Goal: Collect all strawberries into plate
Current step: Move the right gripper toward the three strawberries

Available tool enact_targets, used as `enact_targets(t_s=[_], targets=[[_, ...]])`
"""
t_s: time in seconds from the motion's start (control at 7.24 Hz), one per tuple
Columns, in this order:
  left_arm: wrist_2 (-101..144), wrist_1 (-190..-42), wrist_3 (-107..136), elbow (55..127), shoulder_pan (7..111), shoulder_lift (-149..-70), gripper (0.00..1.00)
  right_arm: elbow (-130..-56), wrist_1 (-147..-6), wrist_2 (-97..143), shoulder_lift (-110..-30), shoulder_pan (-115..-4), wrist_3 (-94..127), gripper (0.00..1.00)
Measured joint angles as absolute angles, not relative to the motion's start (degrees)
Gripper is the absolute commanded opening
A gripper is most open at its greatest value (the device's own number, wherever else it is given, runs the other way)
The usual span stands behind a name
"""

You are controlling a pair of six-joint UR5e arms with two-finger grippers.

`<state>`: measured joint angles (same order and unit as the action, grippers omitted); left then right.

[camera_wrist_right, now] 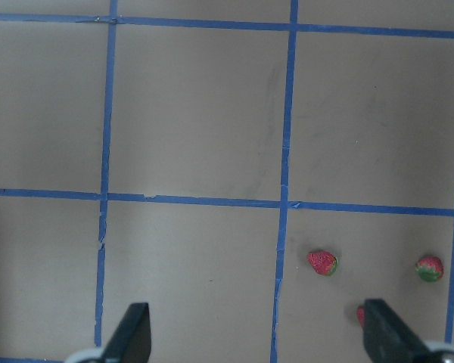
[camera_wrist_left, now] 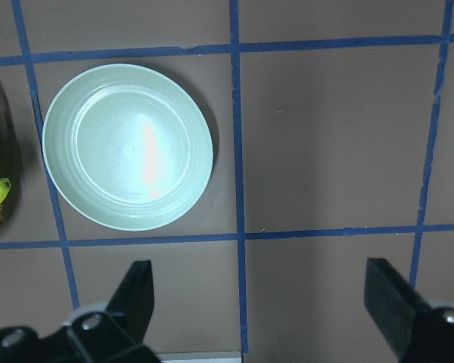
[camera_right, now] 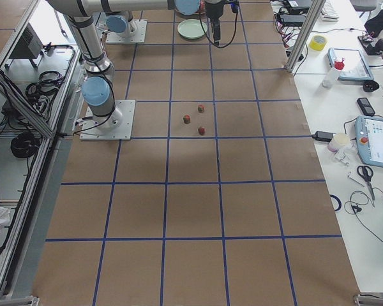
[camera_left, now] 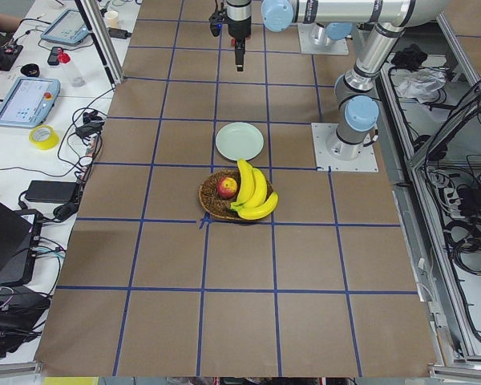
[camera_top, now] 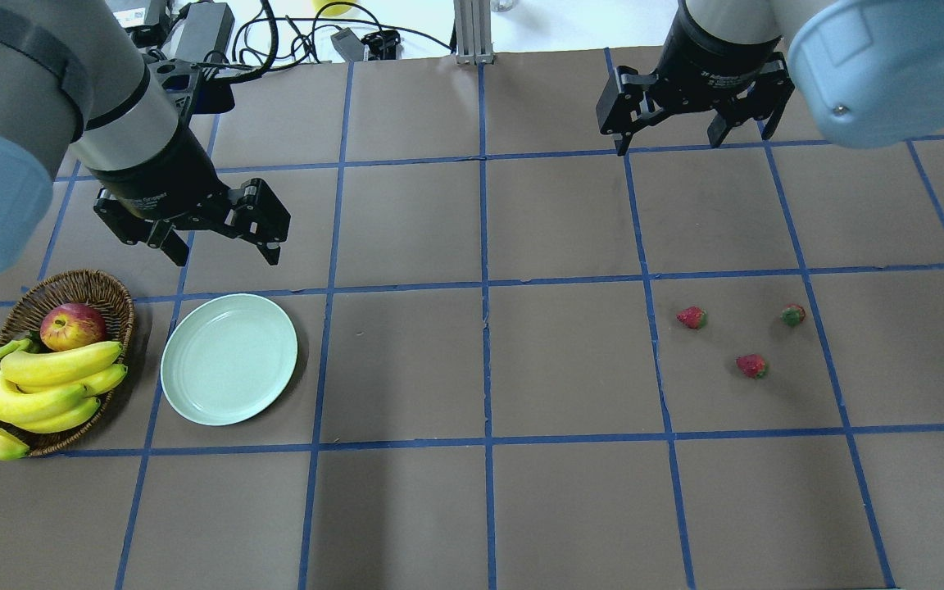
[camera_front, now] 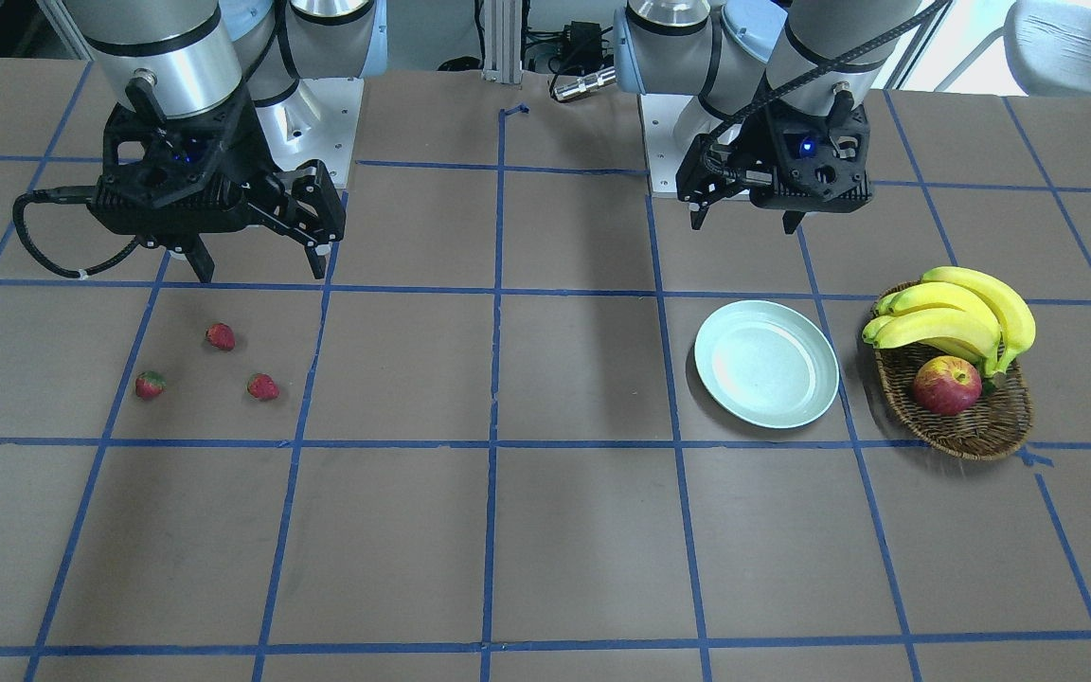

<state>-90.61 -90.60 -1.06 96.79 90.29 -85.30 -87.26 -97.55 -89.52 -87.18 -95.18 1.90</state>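
**Step in hand.** No fruit has been collected. The plate holds nothing, and the first pick has not yet been made.

**State of the fingers.** The right fingers are spread apart with nothing between them. The left fingers are spread apart too and hold nothing.

**Location of task items.** The three strawberries lie on the surface, below the right fingers and offset from them toward the robot. The plate lies below the left fingers, offset sideways and well apart from the right fingers.

**Next move (judgement).** Bring the right fingers over one strawberry, lower them to straddle it, then close with light force, since the fruit is small and probably soft. The carry to the plate is long.

**Surroundings and obstructions.** The strawberries are spaced apart, so a neighbour is unlikely to be bumped. A wicker basket with an apple and bananas stands just beside the plate, on the side away from the right fingers. The left fingers, near the plate, may crowd the delivery.
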Motion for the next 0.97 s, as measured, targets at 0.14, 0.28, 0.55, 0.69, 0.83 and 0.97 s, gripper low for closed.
enact_targets(t_s=[0.14,0.28,0.55,0.69,0.83,0.97], targets=[[-90.6,-90.6,-1.1,96.8,90.2,-85.3,1.00,-87.3,-97.3,-89.5,-87.2,-95.2,1.9,1.00],[-90.6,-90.6,-1.0,96.9,90.1,-85.3,1.00,-87.3,-96.8,-89.6,-87.3,-95.2,1.9,1.00],[-90.5,-90.5,-0.9,97.0,90.1,-85.3,1.00,-87.2,-95.8,-89.6,-87.4,-95.2,1.8,1.00],[-90.5,-90.5,-0.9,97.1,90.1,-85.3,1.00,-87.1,-95.3,-89.6,-87.4,-95.2,1.8,1.00],[-90.6,-90.5,-0.9,97.2,90.2,-85.3,1.00,-87.1,-95.1,-89.6,-87.4,-95.2,1.8,1.00],[-90.6,-90.4,-0.9,97.2,90.2,-85.3,1.00,-87.1,-95.0,-89.6,-87.4,-95.2,1.8,1.00]])
